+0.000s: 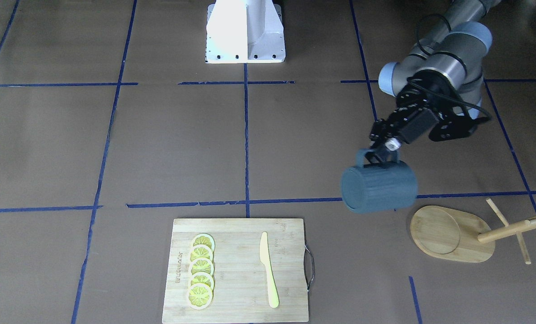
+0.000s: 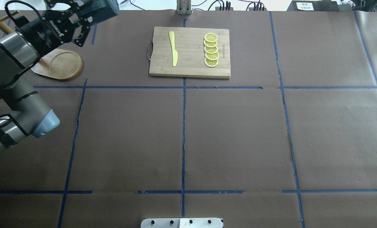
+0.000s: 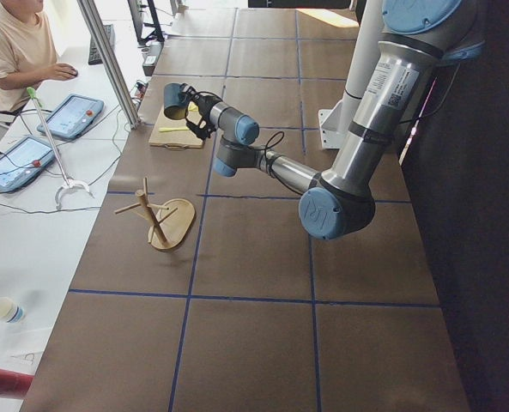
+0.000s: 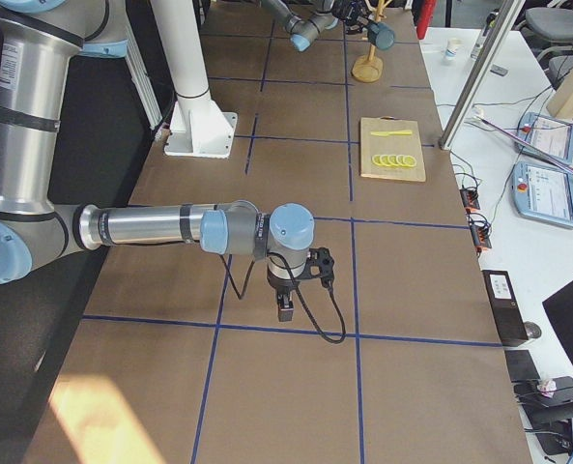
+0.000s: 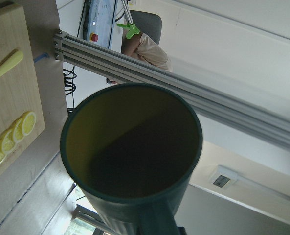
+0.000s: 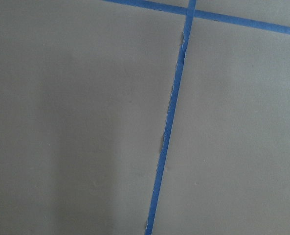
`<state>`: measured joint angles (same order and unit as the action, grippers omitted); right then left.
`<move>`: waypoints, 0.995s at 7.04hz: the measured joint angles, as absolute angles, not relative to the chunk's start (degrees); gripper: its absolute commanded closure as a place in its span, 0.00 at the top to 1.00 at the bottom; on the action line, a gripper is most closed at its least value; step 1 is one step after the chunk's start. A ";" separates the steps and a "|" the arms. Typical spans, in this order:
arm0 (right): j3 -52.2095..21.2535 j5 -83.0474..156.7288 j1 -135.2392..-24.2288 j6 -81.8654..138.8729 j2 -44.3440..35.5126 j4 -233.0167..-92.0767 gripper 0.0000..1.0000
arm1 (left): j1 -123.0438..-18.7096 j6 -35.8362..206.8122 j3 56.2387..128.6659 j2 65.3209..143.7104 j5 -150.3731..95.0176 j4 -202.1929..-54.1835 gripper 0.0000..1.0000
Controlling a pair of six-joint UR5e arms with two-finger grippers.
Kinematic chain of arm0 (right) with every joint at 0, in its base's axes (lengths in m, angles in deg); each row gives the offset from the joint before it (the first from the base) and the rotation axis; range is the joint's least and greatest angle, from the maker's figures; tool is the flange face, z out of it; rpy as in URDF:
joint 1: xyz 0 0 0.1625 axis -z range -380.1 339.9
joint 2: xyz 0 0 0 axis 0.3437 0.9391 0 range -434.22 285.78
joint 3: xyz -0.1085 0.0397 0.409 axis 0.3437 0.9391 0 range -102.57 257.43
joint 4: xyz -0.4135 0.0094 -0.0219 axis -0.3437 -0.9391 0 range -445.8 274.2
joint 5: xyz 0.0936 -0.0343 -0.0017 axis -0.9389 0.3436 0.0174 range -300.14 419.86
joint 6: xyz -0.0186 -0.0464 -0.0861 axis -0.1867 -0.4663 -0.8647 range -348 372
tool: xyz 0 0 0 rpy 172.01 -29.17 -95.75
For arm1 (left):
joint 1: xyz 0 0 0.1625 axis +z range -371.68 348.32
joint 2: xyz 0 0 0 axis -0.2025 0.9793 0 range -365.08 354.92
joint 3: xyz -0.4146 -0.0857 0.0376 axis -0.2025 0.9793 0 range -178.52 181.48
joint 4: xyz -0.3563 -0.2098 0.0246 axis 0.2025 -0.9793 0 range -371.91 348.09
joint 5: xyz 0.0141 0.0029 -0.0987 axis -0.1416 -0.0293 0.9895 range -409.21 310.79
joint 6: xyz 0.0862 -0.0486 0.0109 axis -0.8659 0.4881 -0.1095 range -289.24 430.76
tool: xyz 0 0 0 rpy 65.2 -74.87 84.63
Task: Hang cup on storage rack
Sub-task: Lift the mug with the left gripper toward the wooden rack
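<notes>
Mug [image 1: 379, 188] is hanging sideways above counter [image 1: 295, 148], left hand [image 1: 381, 156] gripping its handle, near bamboo mug tree [image 1: 452, 234]. Right hand [image 4: 284, 311] is pointing down at counter; cannot tell its opening.

The cup [image 1: 379, 186], held in the air by the left pincer [image 1: 381, 155], hangs just beside the storage rack [image 1: 434, 231]. The rack's upright post [image 1: 515, 227] and thin cross pegs [image 1: 497, 211] stand beyond the round recess. The cutting board [image 1: 240, 288], knife [image 1: 268, 270] and lemon slices [image 1: 201, 271] lie well apart from it. Open surface [image 1: 358, 261] runs between the two.
</notes>
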<state>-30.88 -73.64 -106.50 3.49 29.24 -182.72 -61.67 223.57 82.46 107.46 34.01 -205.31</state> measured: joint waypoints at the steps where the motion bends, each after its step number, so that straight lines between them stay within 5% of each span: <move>1: -30.99 -73.64 -106.50 3.48 29.23 -182.68 1.00 | -63.99 226.12 77.54 106.89 33.51 -211.57 0.00; 7: -31.20 -73.64 -106.50 3.48 29.05 -182.66 1.00 | -68.93 227.47 59.61 106.69 33.19 -233.57 0.00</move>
<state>-31.20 -73.64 -106.50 3.48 29.05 -182.66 -68.93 227.47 59.61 106.69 33.19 -233.57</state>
